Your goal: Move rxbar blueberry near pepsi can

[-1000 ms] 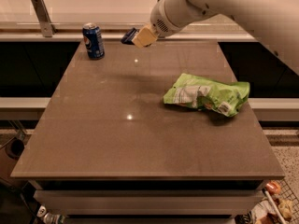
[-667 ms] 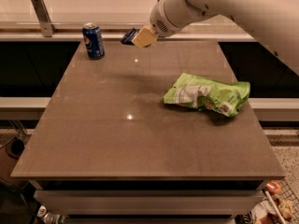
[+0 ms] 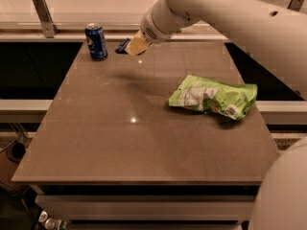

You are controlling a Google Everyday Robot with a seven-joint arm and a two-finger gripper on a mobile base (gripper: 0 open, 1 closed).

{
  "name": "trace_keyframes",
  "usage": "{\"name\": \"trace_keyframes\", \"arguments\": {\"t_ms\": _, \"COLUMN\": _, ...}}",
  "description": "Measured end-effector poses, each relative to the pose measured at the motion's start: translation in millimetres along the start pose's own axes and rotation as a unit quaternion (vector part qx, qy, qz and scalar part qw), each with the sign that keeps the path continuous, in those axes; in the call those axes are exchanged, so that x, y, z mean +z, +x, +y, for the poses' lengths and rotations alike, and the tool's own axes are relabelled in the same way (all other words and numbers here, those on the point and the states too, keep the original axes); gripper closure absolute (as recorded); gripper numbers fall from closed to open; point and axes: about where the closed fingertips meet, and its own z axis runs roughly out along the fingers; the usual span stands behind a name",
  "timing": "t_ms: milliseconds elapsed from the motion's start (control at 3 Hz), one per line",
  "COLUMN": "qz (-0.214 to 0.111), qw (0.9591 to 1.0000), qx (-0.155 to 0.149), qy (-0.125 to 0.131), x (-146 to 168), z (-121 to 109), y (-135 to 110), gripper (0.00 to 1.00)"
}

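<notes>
A: Item one, far left of the bench (image 3: 120, 143)?

B: The pepsi can (image 3: 96, 41) is standing upright near the back left corner, logo facing forward. It is sitting where it sat a second ago.

A: Item two?

B: The rxbar blueberry (image 3: 123, 46), dark blue wrapper. It is hanging above the back edge of the bench, just right of the can and not touching it. Only its left end is showing; the rest is hiding behind a tan finger (image 3: 138, 44).

A: Who is holding it?

B: The hand (image 3: 132, 46). Its fingers are clamping the bar between them. The white arm (image 3: 216, 13) is reaching in from the upper right, and a faint shadow is lying on the bench below the hand.

A: Anything changing against the earlier entry?

B: Yes. The hand and bar are now sitting a little further left and lower, so the gap to the can is narrowing. The grip is looking the same.

A: Item three, right side?

B: A light green snack bag (image 3: 213, 97), crumpled, is lying flat near the right edge, well apart from the can and the bar. It is not shifting between entries.
</notes>
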Motion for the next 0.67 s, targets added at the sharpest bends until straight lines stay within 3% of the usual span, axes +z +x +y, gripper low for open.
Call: {"name": "trace_keyframes", "arguments": {"t_ms": 667, "qz": -0.013, "qw": 0.9992, "qx": 0.026, "qy": -0.027, "x": 53.2, "z": 4.9, "y": 5.6, "gripper": 1.00}}
